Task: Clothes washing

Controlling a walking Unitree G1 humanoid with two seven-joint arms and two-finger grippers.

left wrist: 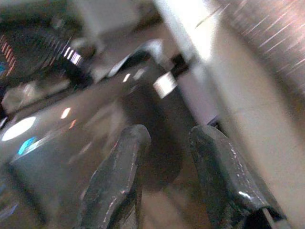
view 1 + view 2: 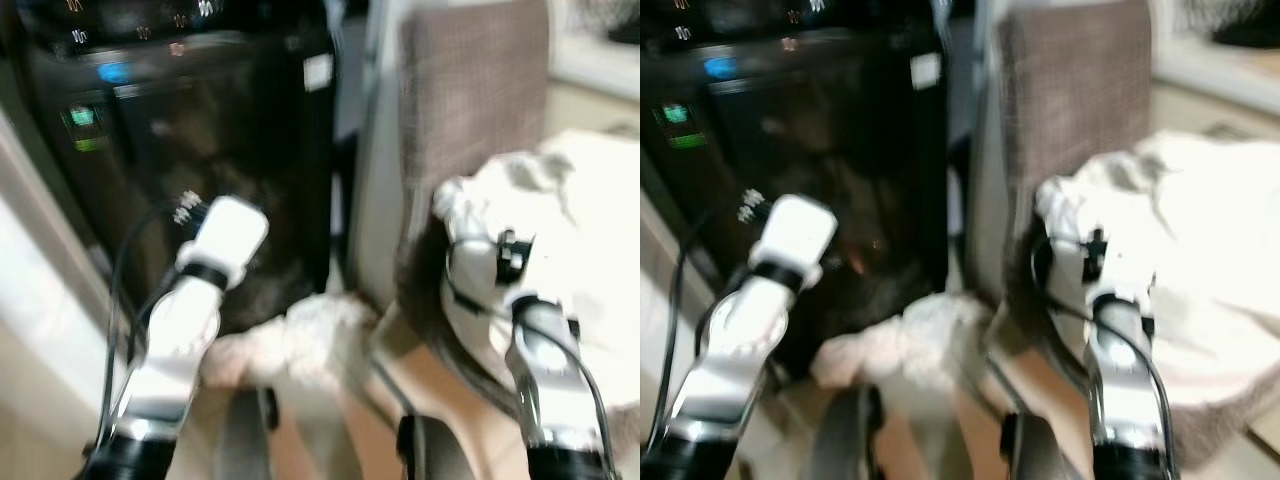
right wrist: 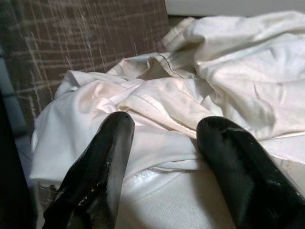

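No readable text anywhere; lit panel marks and white sticker (image 2: 318, 72) on black washing machine (image 2: 200, 150) too blurred.

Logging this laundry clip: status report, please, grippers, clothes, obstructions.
Right gripper open, poised over the white clothes on the brown chair. Left gripper open, empty, facing the dark washer. A white garment lies on the floor.

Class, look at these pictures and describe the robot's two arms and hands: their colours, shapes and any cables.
Both arms are glossy silver-white shells with black bands at the joints. The left arm ends in a boxy white wrist block, and a black cable loops beside it. The right arm carries thin black cables too. The left hand and the right hand each have two long, rounded, shiny black fingers.
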